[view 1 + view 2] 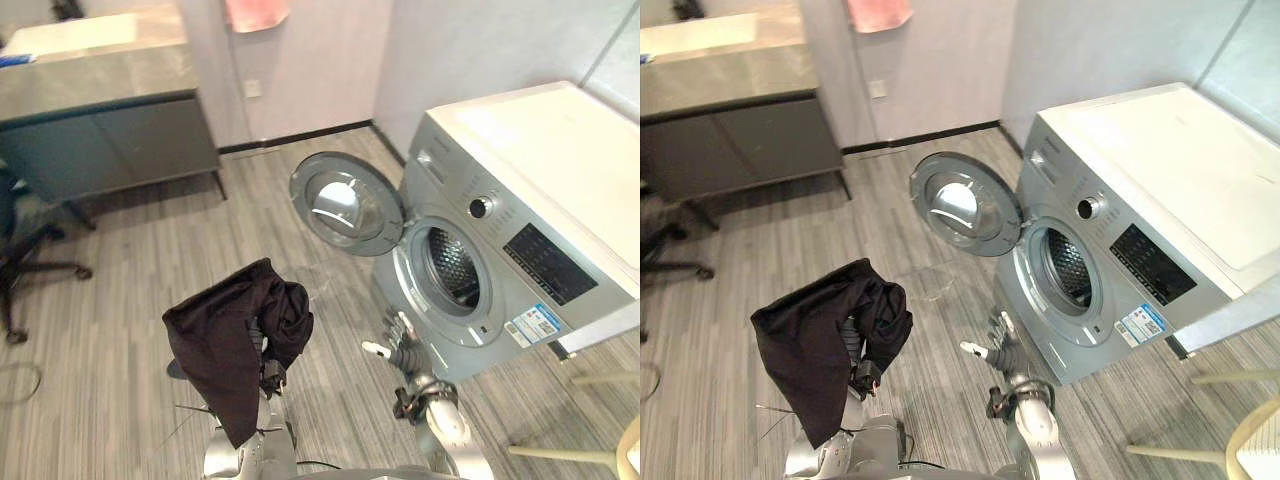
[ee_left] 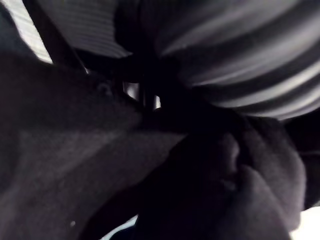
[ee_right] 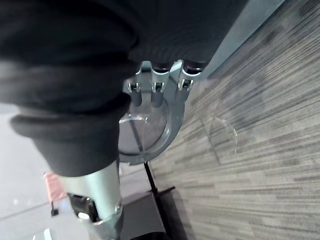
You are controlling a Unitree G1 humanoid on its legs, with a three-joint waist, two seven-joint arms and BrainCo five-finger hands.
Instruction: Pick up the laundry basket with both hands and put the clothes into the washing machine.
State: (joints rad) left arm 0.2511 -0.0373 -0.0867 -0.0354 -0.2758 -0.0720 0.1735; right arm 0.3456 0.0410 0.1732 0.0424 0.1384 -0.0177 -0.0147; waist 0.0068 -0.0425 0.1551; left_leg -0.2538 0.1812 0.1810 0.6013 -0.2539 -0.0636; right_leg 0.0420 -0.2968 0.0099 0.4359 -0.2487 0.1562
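A black garment (image 1: 235,330) hangs draped over my raised left hand (image 2: 240,50), low in the middle of the eye views, and it covers that hand from above. The same dark cloth (image 2: 100,165) lies close against the hand in the left wrist view. The silver washing machine (image 1: 520,230) stands at the right with its round door (image 1: 345,205) swung open to the left and the drum opening (image 1: 455,268) showing dark. My right hand (image 1: 402,345) is open, empty, low in front of the machine below the drum; its straight fingers (image 3: 157,82) point toward the door.
A grey cabinet (image 1: 100,110) lines the back left wall, with an office chair (image 1: 25,250) beside it at the left edge. A pink towel (image 1: 255,12) hangs on the back wall. Pale wooden furniture legs (image 1: 600,420) stand at the lower right. Striped grey floor lies between.
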